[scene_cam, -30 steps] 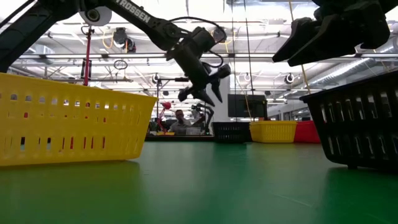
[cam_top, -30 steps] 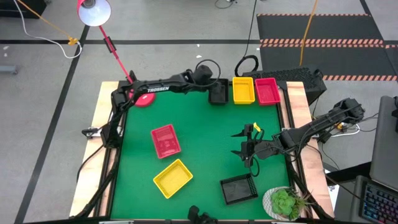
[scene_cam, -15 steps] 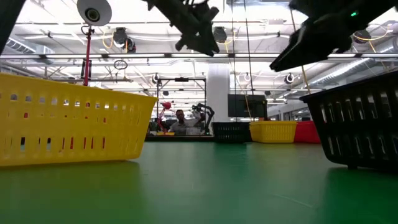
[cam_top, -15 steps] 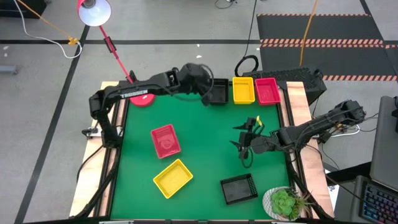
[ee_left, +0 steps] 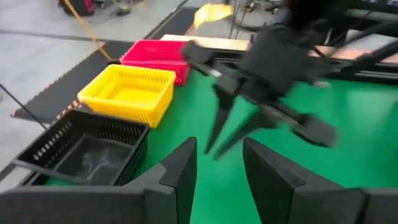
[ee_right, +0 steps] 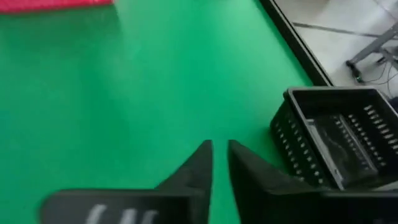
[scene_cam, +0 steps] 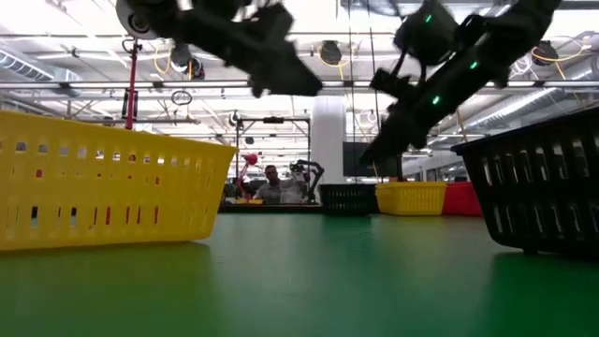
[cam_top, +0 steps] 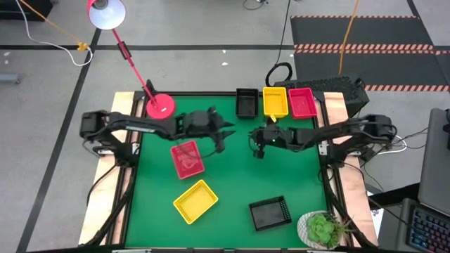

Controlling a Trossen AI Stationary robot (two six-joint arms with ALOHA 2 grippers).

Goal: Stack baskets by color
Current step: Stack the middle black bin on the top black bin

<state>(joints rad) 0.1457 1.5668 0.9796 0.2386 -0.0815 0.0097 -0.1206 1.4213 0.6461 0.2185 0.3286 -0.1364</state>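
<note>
From above, the left gripper (cam_top: 223,135) hangs empty, half-open, beside the red basket (cam_top: 186,158). The right gripper (cam_top: 254,140) is below the black basket (cam_top: 247,102). In its wrist view its fingers (ee_right: 199,163) stand nearly together, empty.

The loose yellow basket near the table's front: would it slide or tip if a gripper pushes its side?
The yellow basket probably slides rather than tips: it sits low and wide. Its thin slotted walls suggest it is light, and they may flex a little when pinched.
</note>
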